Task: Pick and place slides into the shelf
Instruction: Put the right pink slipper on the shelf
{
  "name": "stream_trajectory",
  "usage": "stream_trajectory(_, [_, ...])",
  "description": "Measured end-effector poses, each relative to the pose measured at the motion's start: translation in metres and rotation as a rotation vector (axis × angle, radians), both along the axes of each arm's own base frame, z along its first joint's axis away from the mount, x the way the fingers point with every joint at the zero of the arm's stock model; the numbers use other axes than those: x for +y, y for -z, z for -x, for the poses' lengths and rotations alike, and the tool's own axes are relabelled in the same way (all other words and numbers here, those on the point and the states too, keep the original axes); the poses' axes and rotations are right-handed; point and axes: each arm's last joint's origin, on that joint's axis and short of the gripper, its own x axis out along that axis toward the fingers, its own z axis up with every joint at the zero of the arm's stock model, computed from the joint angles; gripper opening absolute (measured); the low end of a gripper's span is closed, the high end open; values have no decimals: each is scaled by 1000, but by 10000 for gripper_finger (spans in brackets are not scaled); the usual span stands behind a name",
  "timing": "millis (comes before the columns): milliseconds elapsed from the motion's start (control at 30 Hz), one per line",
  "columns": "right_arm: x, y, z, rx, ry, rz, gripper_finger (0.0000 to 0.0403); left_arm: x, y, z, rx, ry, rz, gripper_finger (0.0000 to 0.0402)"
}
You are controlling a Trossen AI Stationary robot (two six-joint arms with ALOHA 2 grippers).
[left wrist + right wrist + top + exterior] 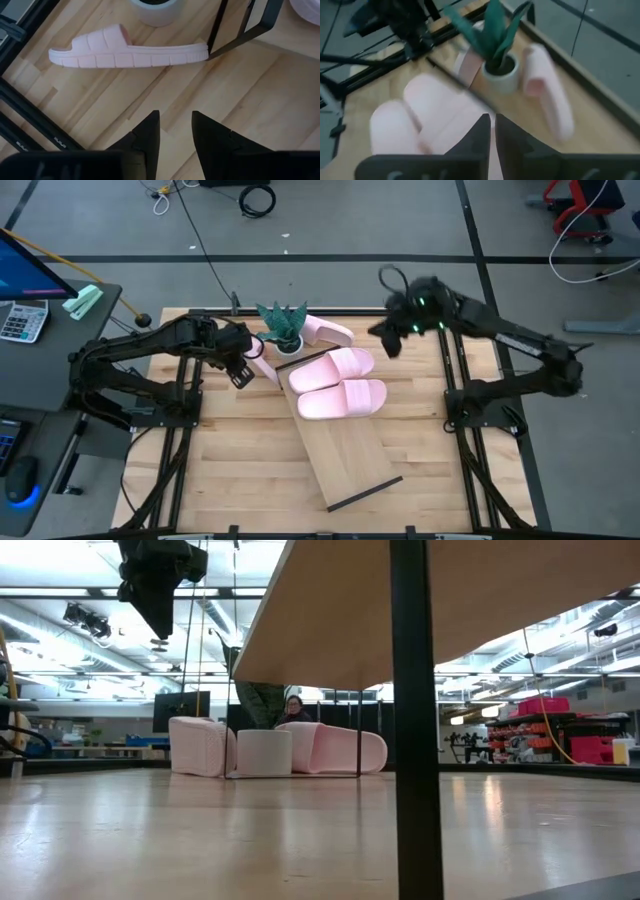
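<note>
The left gripper [175,131], fingers slightly parted and empty, hovers near a pale pink foam slide [125,47] beside the light-wood shelf board [345,455]; right gripper [492,131] nearly closed, empty.

Two slides on the shelf, two on the table beside the plant

You have two slides [338,383] side by side on the shelf [345,452], at its far end. The plant pot [287,343] stands just behind that end, with one slide [328,330] to its right and another [263,365] lying to its left on the table [230,470].
</note>
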Motion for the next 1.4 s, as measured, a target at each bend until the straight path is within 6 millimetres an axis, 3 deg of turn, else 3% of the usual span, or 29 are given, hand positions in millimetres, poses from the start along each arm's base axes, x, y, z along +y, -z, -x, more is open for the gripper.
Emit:
stream_trajectory(100, [-26, -11, -14, 12, -1, -9, 36, 0, 0, 0, 0, -1, 0, 120])
stream_trajectory(233, [-58, -10, -34, 68, -4, -58, 37, 0, 0, 0, 0, -1, 0, 121])
stream_trajectory(433, [-94, 13, -58, 191, -2, -133, 42, 0, 0, 0, -4, 0, -1, 112])
stream_trajectory(567, [-110, 33, -69, 242, -23, -210, 66, 0, -1, -2, -25, 0, -5, 110])
stream_trajectory(867, [-130, 60, -77, 296, -27, -229, 131, 1, -2, -5, -60, 1, -13, 109])
stream_trajectory(1400, [-141, 96, -91, 406, -97, -147, 129, 2, -4, -8, -85, 32, -32, 107])
